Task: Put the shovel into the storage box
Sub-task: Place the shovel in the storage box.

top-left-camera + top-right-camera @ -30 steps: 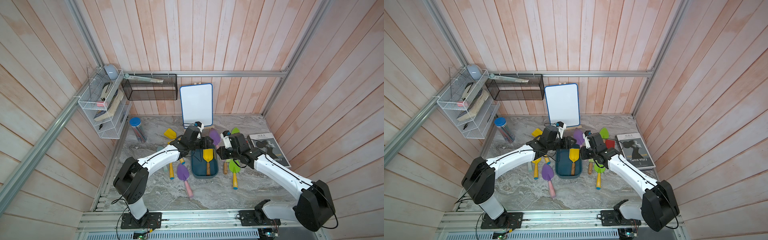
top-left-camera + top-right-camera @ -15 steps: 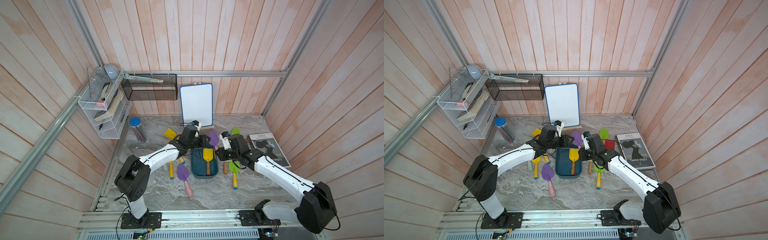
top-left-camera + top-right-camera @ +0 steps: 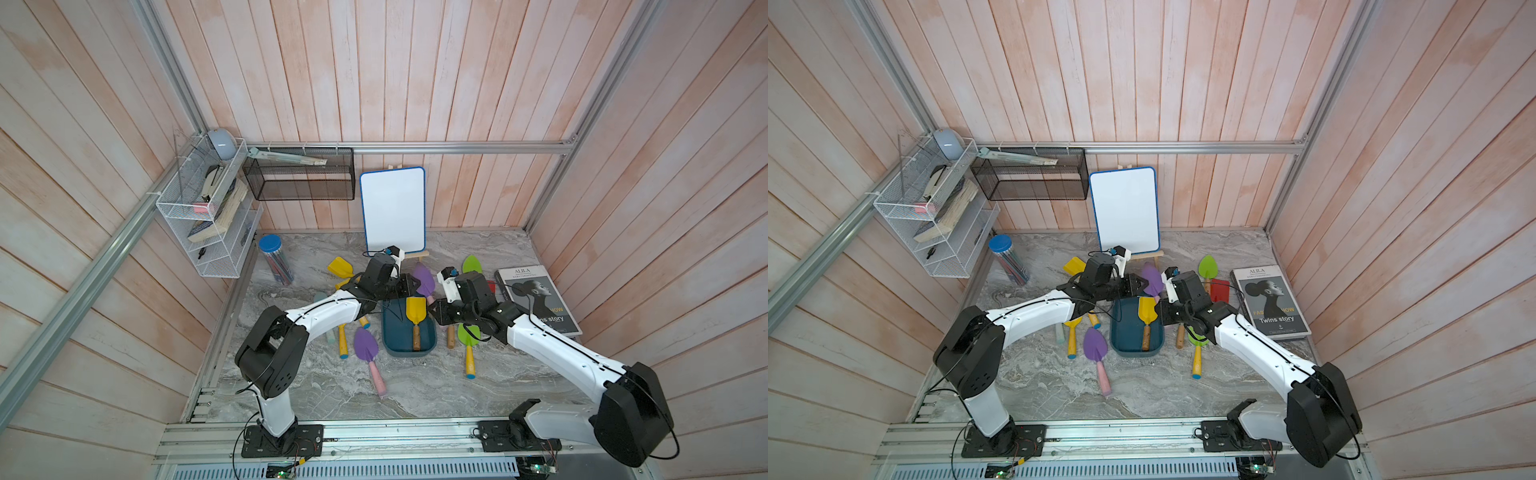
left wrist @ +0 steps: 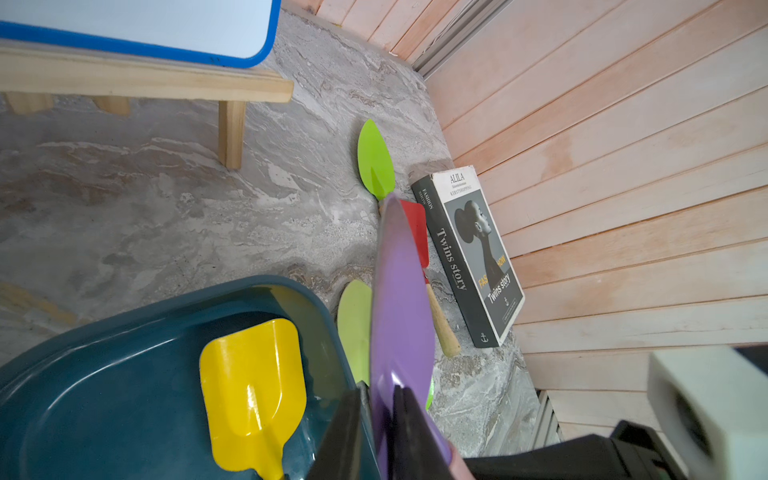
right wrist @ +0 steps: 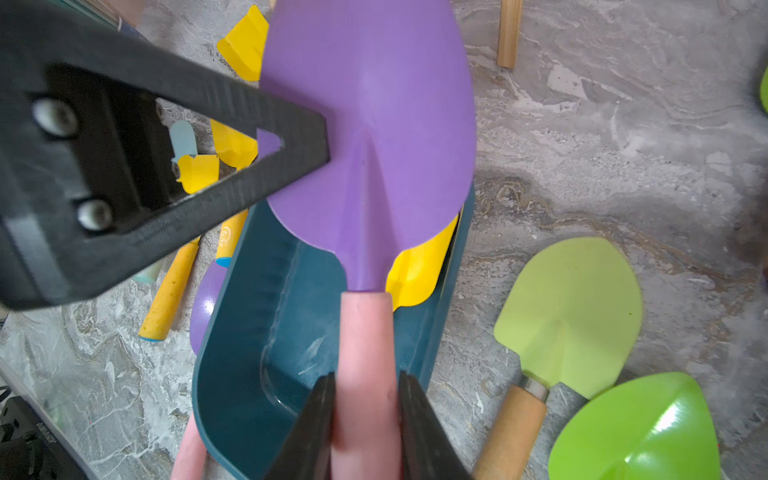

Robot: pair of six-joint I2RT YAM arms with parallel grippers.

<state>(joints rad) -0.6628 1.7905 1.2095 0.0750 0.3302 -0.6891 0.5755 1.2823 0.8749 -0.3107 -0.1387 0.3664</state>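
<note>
A purple shovel [image 5: 374,124] with a pink handle hangs over the far end of the dark teal storage box [image 3: 409,347]. My right gripper [image 5: 365,386] is shut on its pink handle. The left gripper [image 4: 380,399] is shut on the edge of its purple blade [image 4: 399,299], which stands on edge between the black fingers [image 5: 208,166]. In both top views the purple blade [image 3: 424,276] [image 3: 1152,278] sits between the two wrists. A yellow shovel [image 3: 415,309] with a wooden handle lies inside the storage box [image 4: 104,374].
Loose shovels surround the box: a purple one [image 3: 368,349] and yellow ones [image 3: 340,266] to its left, green ones [image 3: 469,336] and a red one [image 3: 492,286] to its right. A book [image 3: 536,299] lies at the right, with a whiteboard [image 3: 392,210] on an easel behind and a pencil jar [image 3: 274,259] at the left.
The left gripper's jaws have closed onto the purple blade. The right gripper has kept its hold on the pink handle and has barely moved.
</note>
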